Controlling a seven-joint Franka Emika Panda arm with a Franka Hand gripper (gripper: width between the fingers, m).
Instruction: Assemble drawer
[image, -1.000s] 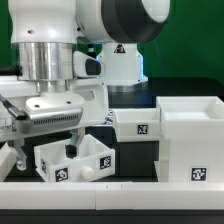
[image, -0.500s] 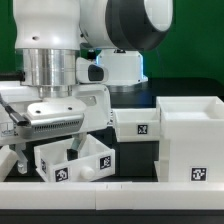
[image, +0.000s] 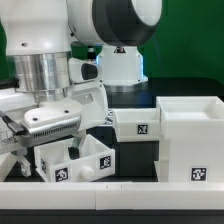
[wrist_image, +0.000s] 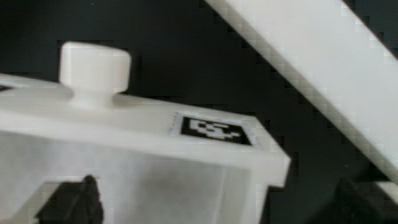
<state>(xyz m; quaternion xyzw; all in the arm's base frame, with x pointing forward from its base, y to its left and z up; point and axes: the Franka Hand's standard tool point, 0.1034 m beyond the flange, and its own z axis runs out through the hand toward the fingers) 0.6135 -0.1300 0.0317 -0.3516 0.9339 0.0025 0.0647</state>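
Hovering over the near tray (image: 60, 170) at the exterior view's left, the pincer (image: 60, 148) stands with its jaws wide apart and grips nothing. In the wrist view one dark fingertip (wrist_image: 71, 200) shows over the tray's inside and the other lies past its corner, with the knob (wrist_image: 93, 70) and tag (wrist_image: 215, 129) on the wall beyond. The second tray (image: 136, 126) sits against the boxy housing (image: 190, 140) on the black surface (image: 130, 160), well apart from the pincer
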